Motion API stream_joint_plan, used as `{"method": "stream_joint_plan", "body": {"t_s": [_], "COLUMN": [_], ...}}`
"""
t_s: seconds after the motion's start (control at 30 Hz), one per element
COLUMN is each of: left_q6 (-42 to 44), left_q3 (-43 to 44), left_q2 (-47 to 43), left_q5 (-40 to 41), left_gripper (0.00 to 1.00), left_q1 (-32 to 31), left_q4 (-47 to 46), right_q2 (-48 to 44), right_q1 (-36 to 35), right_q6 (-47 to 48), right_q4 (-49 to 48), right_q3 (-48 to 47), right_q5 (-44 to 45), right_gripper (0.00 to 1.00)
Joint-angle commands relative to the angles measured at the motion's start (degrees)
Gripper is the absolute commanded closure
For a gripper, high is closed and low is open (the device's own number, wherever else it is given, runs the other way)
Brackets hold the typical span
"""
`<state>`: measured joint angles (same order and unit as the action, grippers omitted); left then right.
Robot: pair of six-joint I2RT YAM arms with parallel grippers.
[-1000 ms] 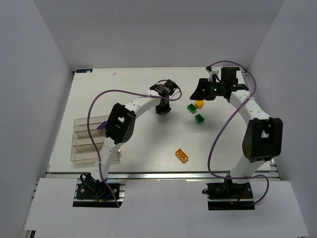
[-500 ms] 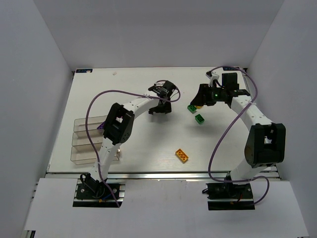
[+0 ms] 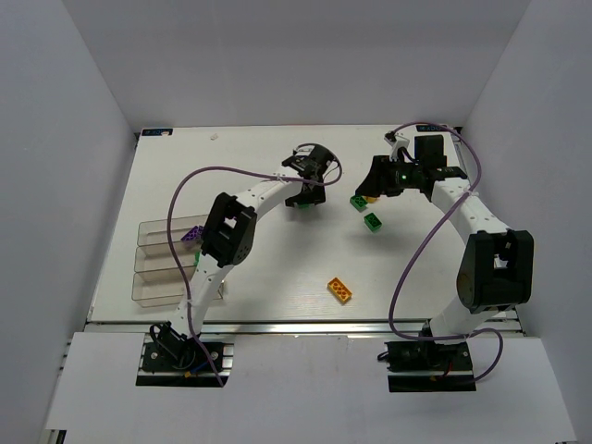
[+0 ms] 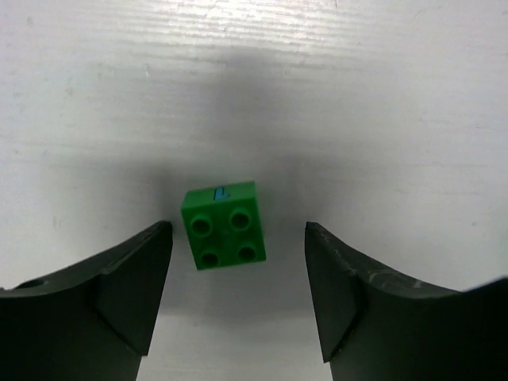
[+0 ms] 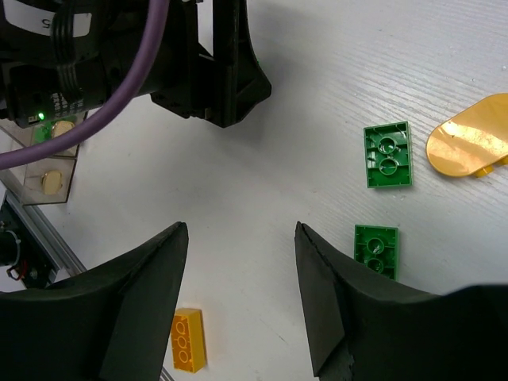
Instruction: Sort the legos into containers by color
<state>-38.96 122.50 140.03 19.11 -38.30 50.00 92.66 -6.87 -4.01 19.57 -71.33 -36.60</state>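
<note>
writing: blue pen mark on edge of green brick (image 4: 224, 225), one character, not legible
left claw (image 3: 306, 196): wide open, straddling green brick, gap each side, nothing held
right claw (image 5: 240, 238): wide open, empty
nearby: upper green (image 5: 387, 155), lower green (image 5: 375, 248), yellow piece (image 5: 468, 147) just in front of right claw
orange brick (image 3: 339, 290): alone, near front, long axis diagonal
bins (image 3: 166, 268): left edge, purple brick (image 3: 192, 234) in far one
green brick pose: studs up, slightly skewed to jaws

1. The left arm (image 3: 264, 194) has white link shells joined by black joint housings.
2. The right arm (image 3: 467, 208) matches it, with white shells and a blocky black elbow.
3. A purple cable (image 3: 168, 217) loops along each arm.
4. Each arm stands on a black base (image 3: 180, 356) at the near edge.
5. The fingers (image 4: 127, 286) are matte black, broad, tapering wedges.
6. A small green light (image 3: 403, 169) glows on the right wrist.
</note>
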Motion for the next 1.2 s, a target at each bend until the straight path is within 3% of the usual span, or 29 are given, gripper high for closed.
{"method": "stream_joint_plan", "body": {"t_s": [0.0,0.1,0.13,0.23,0.27,0.37,0.4,0.47,0.5,0.57,0.73,0.93,1.13,1.17], "left_q6": [-1.03,-1.56,-1.64,-1.56,-1.47,-0.77,-0.07,0.37,0.2,-0.5,-4.54,-14.03,-17.03,-16.77], "left_q3": [3.27,3.19,3.01,0.38,-0.32,-5.15,-10.38,-17.43,-25.21,-32.11,-45.73,-57.44,-64.92,-65.45], "left_q2": [1.12,1.39,1.04,-1.76,-2.73,-9.91,-12.56,-22.27,-25.91,-36.33,-52.38,-66.88,-70.15,-69.98], "left_q5": [-0.04,0.22,0.48,1.8,2.07,1.9,1.54,0.75,0.49,1.62,7.07,14.36,19.02,19.38], "left_gripper": [0.25,0.42,0.55,0.74,0.86,0.97,1.0,1.0,1.0,1.0,1.0,1.0,1.0,1.0], "left_q1": [-0.02,0.51,0.51,0.51,0.51,0.51,0.51,0.51,1.03,1.56,2.09,4.55,7.89,8.42], "left_q4": [0.63,1.06,1.07,0.28,-0.59,-3.05,-4.28,-9.36,-10.87,-13.94,-7.83,1.58,6.43,6.34], "right_q2": [-2.31,-2.66,-2.66,-3.01,-3.1,-3.45,-3.45,-3.45,-3.37,-3.1,-3.1,-2.05,-1.61,-1.96], "right_q1": [0.19,0.19,0.19,0.11,0.28,-0.16,-0.33,-0.68,-0.6,-0.77,-1.65,-2.35,-2.79,-2.71], "right_q6": [0.67,0.58,0.76,1.72,2.25,6.71,8.21,12.16,13.4,16.3,18.51,19.04,20.8,20.62], "right_q4": [-1.47,-1.47,-1.55,-1.21,-0.86,1.07,1.43,2.13,3.35,4.24,5.3,5.74,7.59,7.06], "right_q3": [0.84,0.93,1.02,1.28,1.37,1.28,1.54,2.07,2.59,3.12,5.41,5.33,3.65,3.83], "right_q5": [-0.75,-0.67,-0.67,-0.84,-1.36,-1.81,-1.37,0.29,1.0,3.27,4.69,5.83,11.27,12.24], "right_gripper": [0.38,0.38,0.38,0.38,0.4,0.47,0.55,0.67,0.68,0.67,0.45,0.42,0.28,0.21]}}
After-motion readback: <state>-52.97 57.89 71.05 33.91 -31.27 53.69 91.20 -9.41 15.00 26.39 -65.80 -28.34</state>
